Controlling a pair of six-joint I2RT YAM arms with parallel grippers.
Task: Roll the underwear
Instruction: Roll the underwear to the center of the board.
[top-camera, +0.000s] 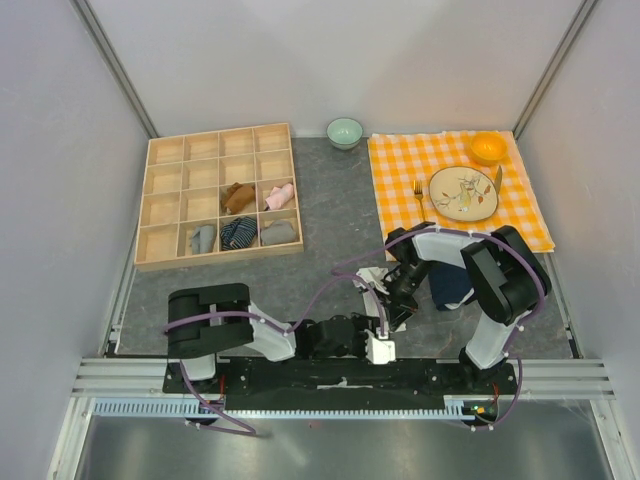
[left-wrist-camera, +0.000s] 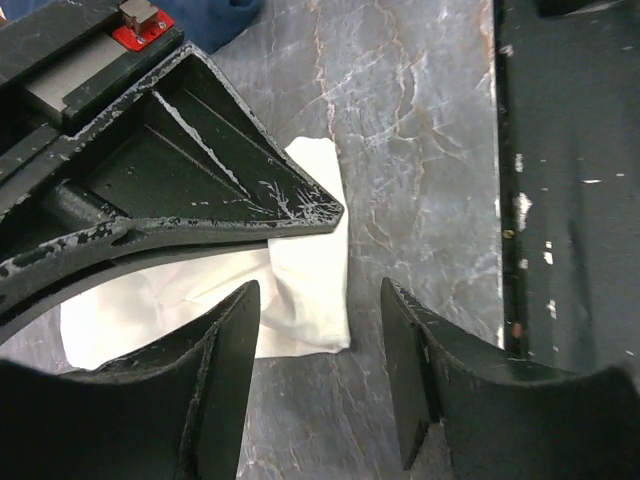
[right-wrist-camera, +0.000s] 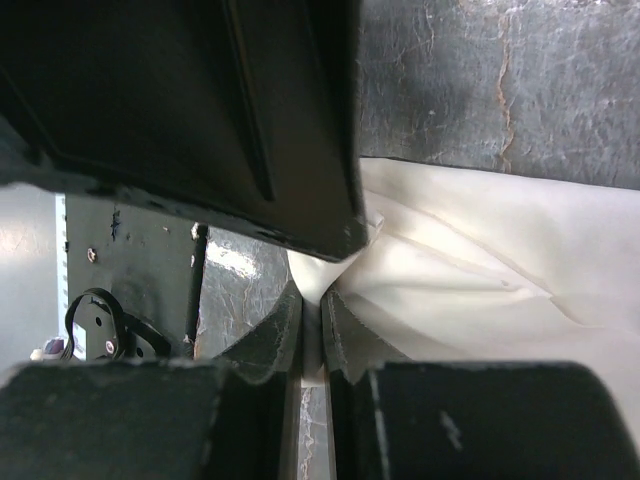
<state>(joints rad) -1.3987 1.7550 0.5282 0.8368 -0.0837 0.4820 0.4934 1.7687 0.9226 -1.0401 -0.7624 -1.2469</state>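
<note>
Underwear (left-wrist-camera: 305, 290), cream-white, lies on the table (left-wrist-camera: 420, 150), pinched in the closed right gripper (right-wrist-camera: 315, 300); the left gripper (left-wrist-camera: 320, 300) hangs open over its edge. Tray (top-camera: 218, 257) compartments hold brown underwear (top-camera: 237, 197), a pink cloth (top-camera: 280, 195), striped socks (top-camera: 238, 232), grey bundles (top-camera: 203, 238).

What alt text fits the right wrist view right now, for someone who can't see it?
The right gripper is pinched shut on a bunched edge of the cream-white underwear, which spreads to the right across the dark marbled table. A black arm part fills the upper left.
</note>
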